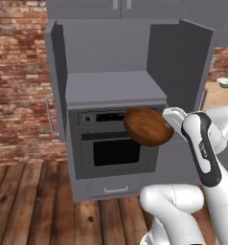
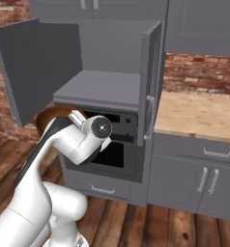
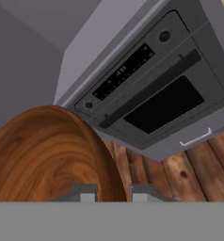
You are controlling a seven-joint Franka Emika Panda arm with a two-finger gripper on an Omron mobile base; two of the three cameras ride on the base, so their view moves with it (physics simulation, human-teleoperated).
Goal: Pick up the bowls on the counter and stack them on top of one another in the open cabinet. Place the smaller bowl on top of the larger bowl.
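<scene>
The larger bowl (image 1: 147,126), glossy dark brown and wood-like, hangs tilted in the air in front of the oven (image 1: 117,146), just below the shelf. My gripper (image 1: 168,126) is shut on its right rim. In the hand view the bowl (image 3: 48,155) is at the lower left, with its rim between the fingertips of the gripper (image 3: 115,193). In the right base view a sliver of the bowl (image 2: 51,115) peeks out behind my arm. The open cabinet (image 1: 111,88) has a bare grey shelf (image 2: 102,89) and both doors swung wide. The smaller bowl (image 1: 225,82), pale, sits on the counter (image 1: 219,95) at the far right.
The cabinet's right door (image 1: 180,62) stands between the shelf and the counter (image 2: 204,116). The left door (image 2: 37,62) is swung outward. Below the oven is a drawer (image 1: 117,189) and a wooden floor (image 1: 29,206). Red brick wall (image 1: 17,72) lies to the left.
</scene>
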